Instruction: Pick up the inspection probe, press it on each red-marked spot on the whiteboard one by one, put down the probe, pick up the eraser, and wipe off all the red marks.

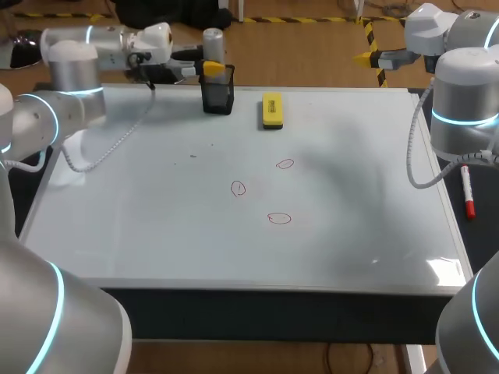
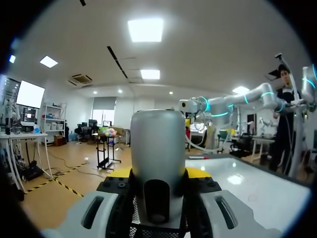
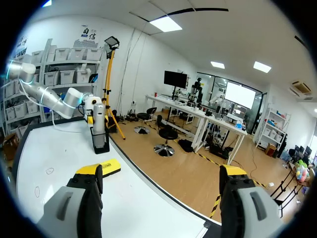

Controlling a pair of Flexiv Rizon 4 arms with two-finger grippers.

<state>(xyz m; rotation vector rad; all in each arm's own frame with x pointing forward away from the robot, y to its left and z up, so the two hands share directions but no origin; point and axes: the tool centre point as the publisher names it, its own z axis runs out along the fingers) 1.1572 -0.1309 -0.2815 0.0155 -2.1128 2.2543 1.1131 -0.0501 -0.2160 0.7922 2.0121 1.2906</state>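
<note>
The inspection probe (image 1: 213, 40), a grey cylinder, stands upright in a black mesh holder (image 1: 217, 95) at the whiteboard's back edge. My left gripper (image 1: 209, 68) is shut on the probe just above the holder's rim. In the left wrist view the probe (image 2: 158, 148) fills the gap between the yellow tips of that gripper (image 2: 158, 173). A yellow eraser (image 1: 271, 110) lies to the right of the holder. Three red rings (image 1: 285, 164) (image 1: 238, 188) (image 1: 279, 218) mark the whiteboard (image 1: 156, 202). Beyond the back right corner my right gripper (image 1: 366, 57) (image 3: 161, 171) hangs open with nothing in it.
A red marker pen (image 1: 468, 195) lies off the board's right edge beside my right arm. From the right wrist view the holder (image 3: 100, 141), the eraser (image 3: 110, 167) and two rings (image 3: 49, 171) show on the board.
</note>
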